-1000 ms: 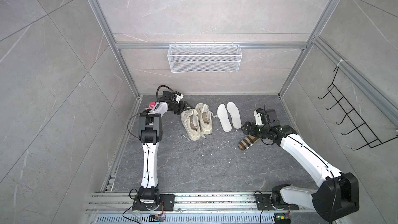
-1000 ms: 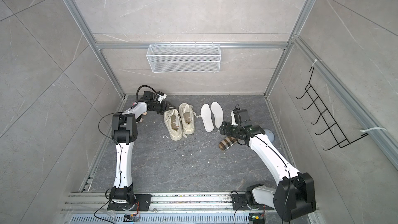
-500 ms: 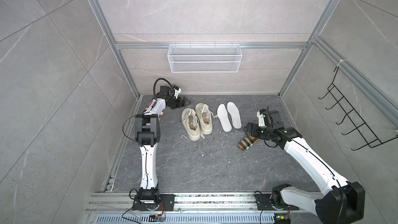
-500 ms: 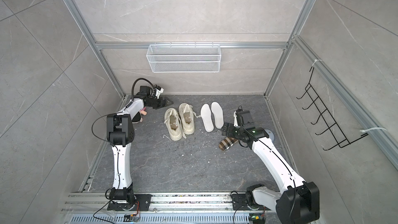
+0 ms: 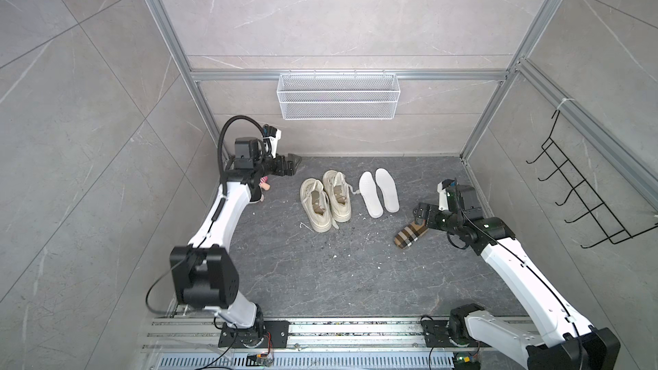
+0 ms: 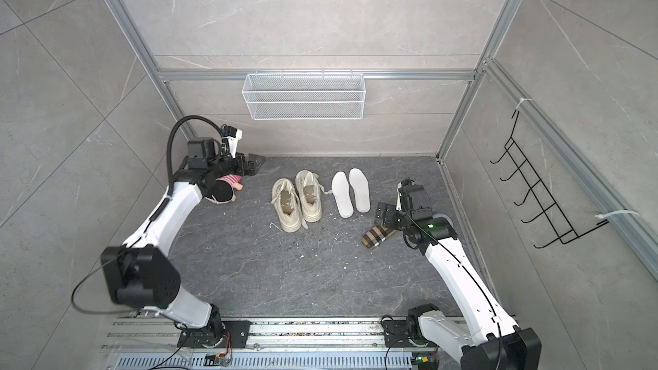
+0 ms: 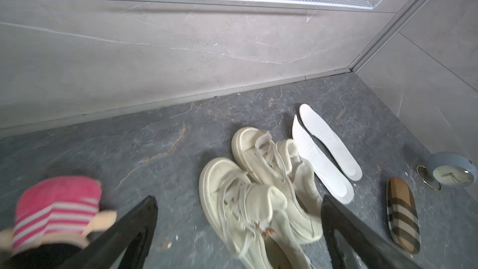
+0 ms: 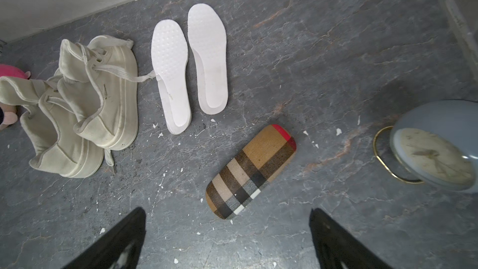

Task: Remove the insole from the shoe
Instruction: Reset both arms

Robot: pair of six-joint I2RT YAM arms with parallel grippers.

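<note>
Left gripper (image 5: 293, 166), right gripper (image 5: 420, 213): wide, apparently empty.

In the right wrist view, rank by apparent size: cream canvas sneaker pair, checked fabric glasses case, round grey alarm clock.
1. cream canvas sneaker pair
2-3. checked fabric glasses case and round grey alarm clock: look alike; the clock is cut off at the edge.

No legible text, label, brand, number or sign in any view. Dial markings on clock (image 8: 437, 159) blurred, unreadable. Small mark on side of shoe (image 8: 111, 99) too small to read.
</note>
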